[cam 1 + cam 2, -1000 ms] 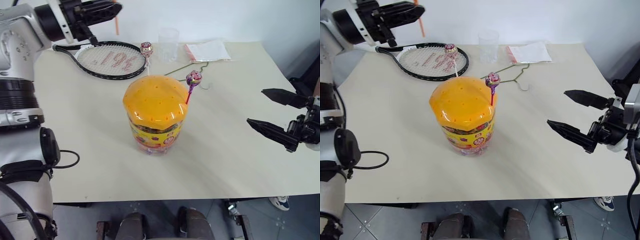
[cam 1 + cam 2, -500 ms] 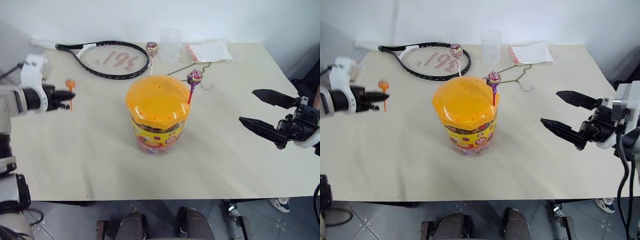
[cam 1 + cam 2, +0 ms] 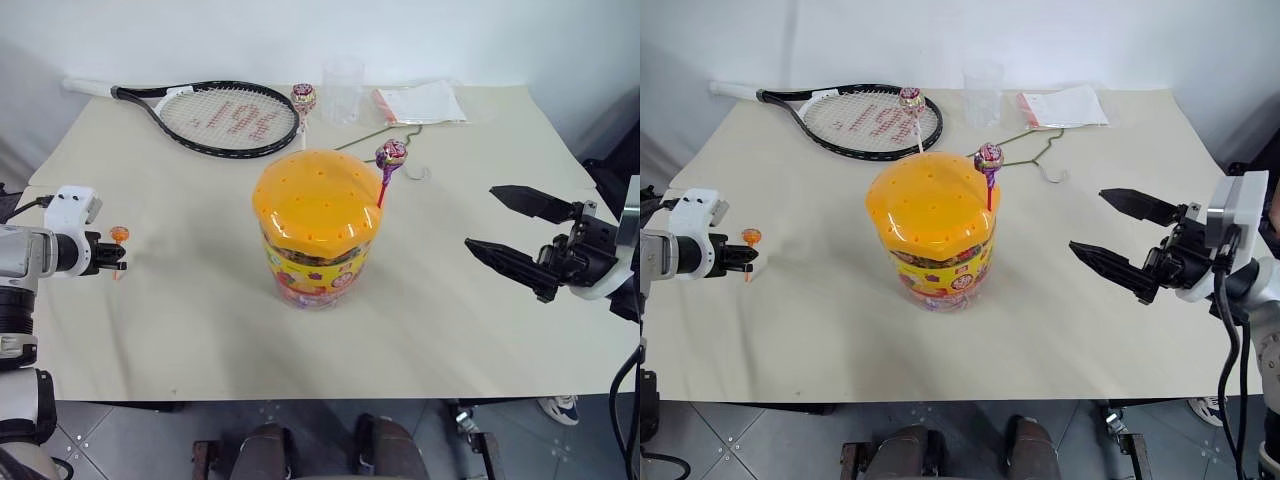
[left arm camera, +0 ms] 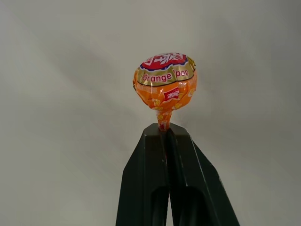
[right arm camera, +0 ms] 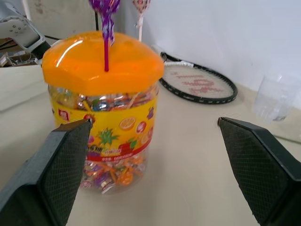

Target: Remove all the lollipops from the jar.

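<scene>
Orange domed lid dotted with holes tops the jar [image 3: 314,235], upright near the middle of the beige table [image 3: 200,320]; clear wall, yellow-red label, wrapped candies visible inside. Purple lollipop [image 3: 390,154] on red stick planted upright in the lid at its right rear edge; pinkish lollipop [image 3: 303,97] on white stick rising from the lid's far side. Orange lollipop [image 4: 165,82] out of the jar, pinched by its stick just under the head between the closed fingers of the left gripper [image 4: 165,133], low over the table's left edge, well apart from the jar; wrapper reads "Orange pop". Right gripper [image 3: 512,232] off to the right of the jar, fingers spread wide and holding nothing, pointed toward the jar, apart from it. Behind the jar: tennis racket [image 3: 215,118] lying flat at far left, clear plastic cup [image 3: 342,88] upright, small plastic packet [image 3: 415,103] to its right, thin wire hanger [image 3: 388,135] between cup and jar.
</scene>
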